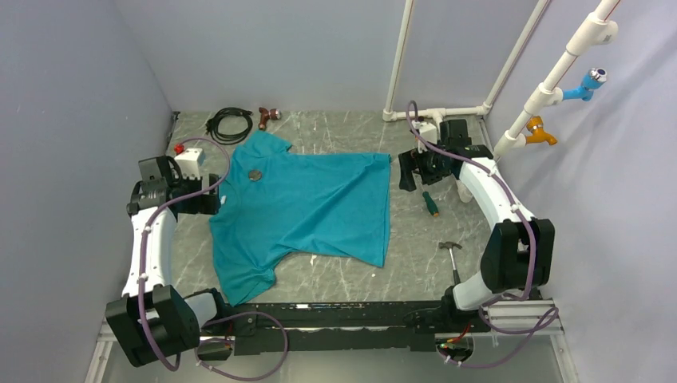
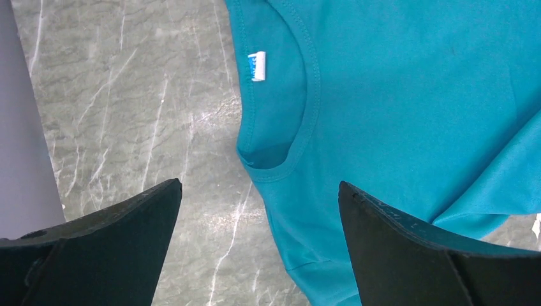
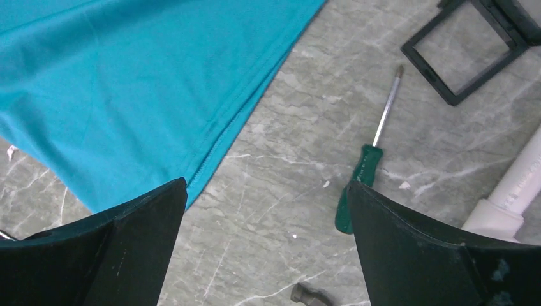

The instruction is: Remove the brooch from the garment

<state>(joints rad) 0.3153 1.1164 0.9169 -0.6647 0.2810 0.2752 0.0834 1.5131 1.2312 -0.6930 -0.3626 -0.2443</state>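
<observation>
Two arms arc inward, top view: left gripper point(image 1: 209, 195) by garment point(image 1: 319, 207) collar, right gripper point(image 1: 409, 170) by hem; brooch point(image 1: 255, 174) lies on garment nr collar. L wrist: jaws wide apart over neckline. R wrist: jaws apart, screwdriver point(image 3: 360, 185) on table point(image 3: 287, 210) beside hem.

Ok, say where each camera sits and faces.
Top external: above and behind the robot, looking down at the table, garment and brooch; left arm and right arm show.
Left wrist: on the left gripper, looking down at the garment's collar; both fingers show.
Right wrist: on the right gripper, looking down at the hem and screwdriver; both fingers show.
Shared: garment in all; screwdriver in top, right wrist.
</observation>
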